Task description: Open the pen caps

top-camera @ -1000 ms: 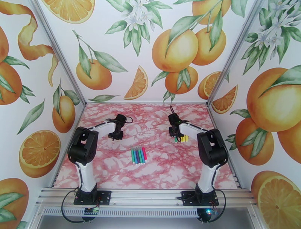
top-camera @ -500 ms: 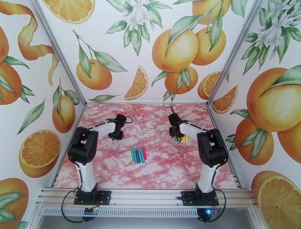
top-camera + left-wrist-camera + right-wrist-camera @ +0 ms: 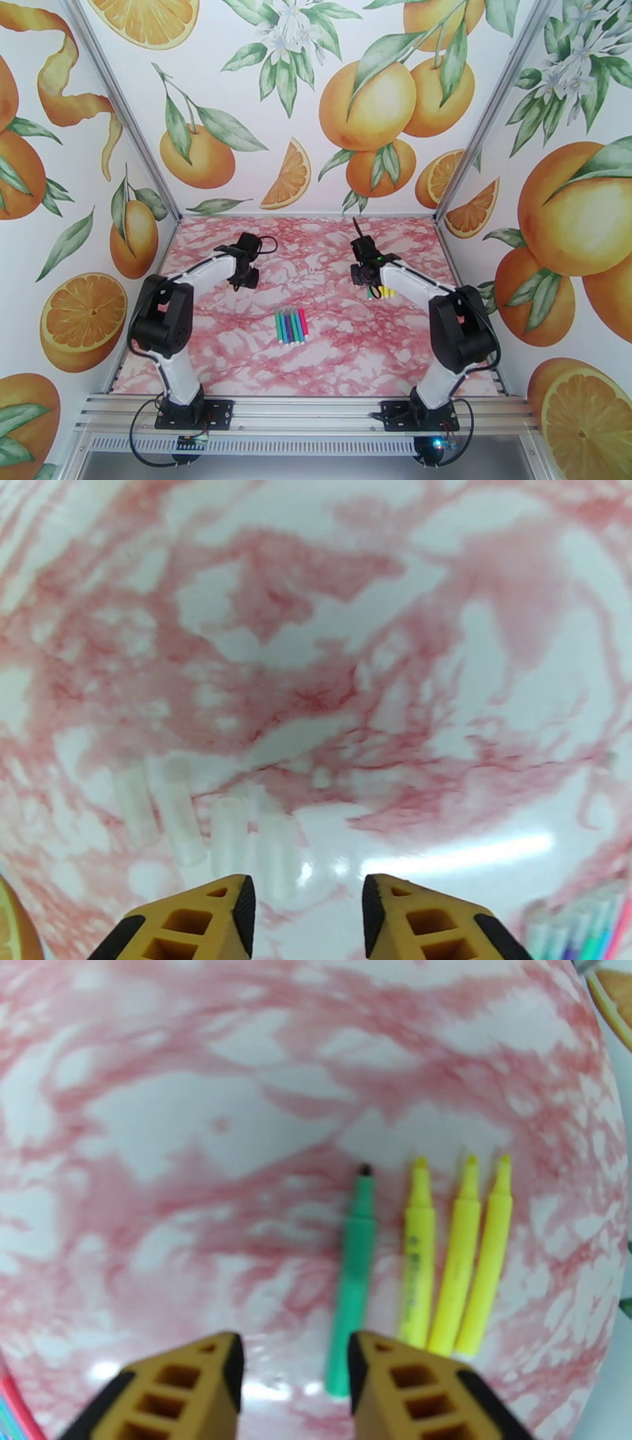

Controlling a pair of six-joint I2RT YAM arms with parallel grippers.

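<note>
Several clear pen caps lie in a row on the marble table, just ahead of my open left gripper, which holds nothing. In the top view that gripper hovers left of centre. My right gripper is open and empty above an uncapped green pen and three uncapped yellow pens. From above, this gripper hangs beside those pens. A bundle of capped pens in green, blue, purple and pink lies mid-table between the arms.
The pink marble table is walled on three sides by orange-print panels. The tips of the capped bundle show at the left wrist view's lower right corner. A red pen edge sits at the right wrist view's lower left.
Both grippers have opened from nearly shut. Both arms' elbows swung outward, and the grippers shifted slightly toward the far side.
</note>
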